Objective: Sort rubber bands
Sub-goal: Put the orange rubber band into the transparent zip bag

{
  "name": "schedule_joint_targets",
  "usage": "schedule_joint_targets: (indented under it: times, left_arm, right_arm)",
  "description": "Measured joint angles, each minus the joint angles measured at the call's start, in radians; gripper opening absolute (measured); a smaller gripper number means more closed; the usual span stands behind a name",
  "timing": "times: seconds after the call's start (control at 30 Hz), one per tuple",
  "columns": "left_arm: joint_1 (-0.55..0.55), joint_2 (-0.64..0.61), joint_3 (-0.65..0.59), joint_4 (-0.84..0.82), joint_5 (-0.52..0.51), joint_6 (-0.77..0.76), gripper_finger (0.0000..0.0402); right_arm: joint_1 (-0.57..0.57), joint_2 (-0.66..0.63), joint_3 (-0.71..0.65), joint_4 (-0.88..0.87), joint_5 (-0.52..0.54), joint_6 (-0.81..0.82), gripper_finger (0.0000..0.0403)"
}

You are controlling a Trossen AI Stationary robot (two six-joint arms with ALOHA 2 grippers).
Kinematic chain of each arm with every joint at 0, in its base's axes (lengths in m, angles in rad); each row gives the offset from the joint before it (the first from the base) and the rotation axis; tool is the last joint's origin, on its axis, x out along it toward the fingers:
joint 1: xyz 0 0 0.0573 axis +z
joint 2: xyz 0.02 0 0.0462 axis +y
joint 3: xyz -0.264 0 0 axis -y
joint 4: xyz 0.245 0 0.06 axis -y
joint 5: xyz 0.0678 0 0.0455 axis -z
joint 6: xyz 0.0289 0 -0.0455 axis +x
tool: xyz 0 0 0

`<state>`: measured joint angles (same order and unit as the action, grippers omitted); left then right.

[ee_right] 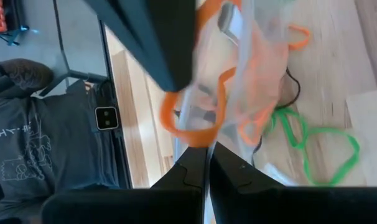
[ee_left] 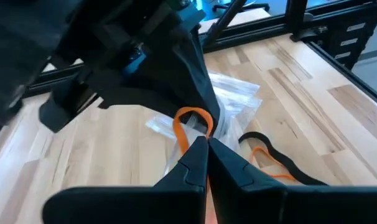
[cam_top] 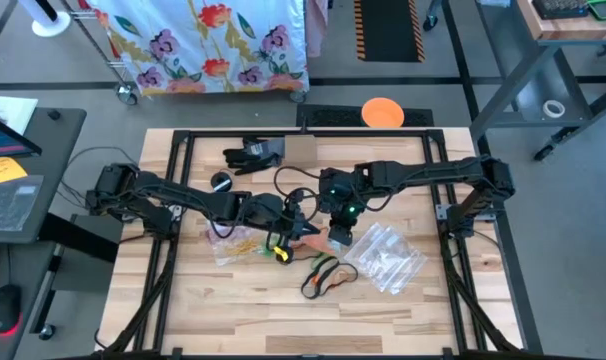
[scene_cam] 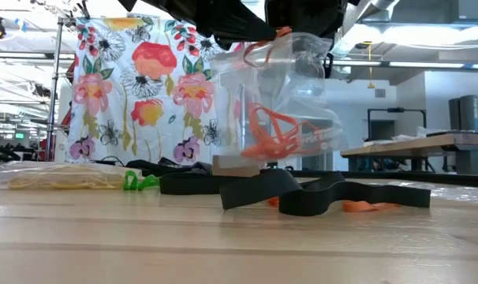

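High view first: both arms meet mid-table. The left gripper [cam_top: 301, 226] and right gripper [cam_top: 335, 232] sit just beside each other over a clear bag [cam_top: 319, 238]. Another zip bag [cam_top: 385, 258] lies off to the right, a bag with yellow bands [cam_top: 241, 244] to the left, and dark and orange loose bands [cam_top: 325, 273] sit near the front.

Low view: the clear bag [scene_cam: 282, 95] hangs lifted off the table [scene_cam: 223, 244] with orange rubber bands [scene_cam: 274, 138] inside. Green bands [scene_cam: 139, 181] and wide black bands [scene_cam: 302, 193] lie on the wood.

Left wrist view: the left gripper [ee_left: 207, 144] has its fingers pinched tight together, right at an orange band [ee_left: 191, 121] and the bag's edge.

Right wrist view: the right gripper [ee_right: 207, 149] is clamped narrow on the bag [ee_right: 238, 81], an orange band [ee_right: 188, 124] looping at its tips. Green bands [ee_right: 319, 152] lie below. A person in a dark shirt [ee_right: 45, 149] stands beside the table.
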<state>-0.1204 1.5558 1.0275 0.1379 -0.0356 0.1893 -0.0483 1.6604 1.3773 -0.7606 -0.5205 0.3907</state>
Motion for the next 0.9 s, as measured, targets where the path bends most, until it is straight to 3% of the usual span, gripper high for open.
schedule_joint_targets:
  times: [0.33, 0.53, 0.9]
  left_arm:
    - [0.0, 0.0, 0.001, -0.035, -0.001, -0.045, 0.0]
    - [0.001, 0.0, 0.001, -0.037, -0.001, -0.067, 0.0]
    - [0.026, 0.0, 0.002, -0.087, -0.001, -0.137, 0.0]
  right_arm:
    - [-0.007, 0.0, 0.0, -0.059, 0.006, -0.024, 0.0005]
    - [-0.007, 0.0, 0.0, -0.105, 0.103, -0.075, 0.0005]
    - [-0.001, 0.0, 0.0, -0.072, 0.112, -0.111, 0.0005]
